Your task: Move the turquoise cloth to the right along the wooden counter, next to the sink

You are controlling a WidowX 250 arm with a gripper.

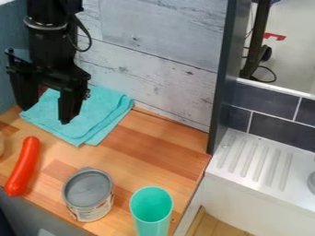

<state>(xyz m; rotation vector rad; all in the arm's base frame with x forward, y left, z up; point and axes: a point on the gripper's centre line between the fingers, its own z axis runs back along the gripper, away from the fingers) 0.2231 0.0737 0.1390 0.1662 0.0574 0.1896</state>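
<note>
The black gripper (46,108) hangs at the upper left over the folded turquoise cloth (102,115), its two fingers spread apart with nothing seen between them. The cloth lies against the whitewashed wooden wall. Below the gripper, a red-orange sausage-shaped toy (23,167) rests near the left edge of the wooden counter. A grey-topped can (89,193) stands upright at the counter's front, and to its right is an upright teal cup (151,207).
The wooden counter (148,152) ends at the right beside a dark upright panel (223,78). Beyond it is a white sink unit with a ribbed drainboard (258,161), backed by dark tiles (277,110). Part of a light-coloured object (1,144) shows at the left edge.
</note>
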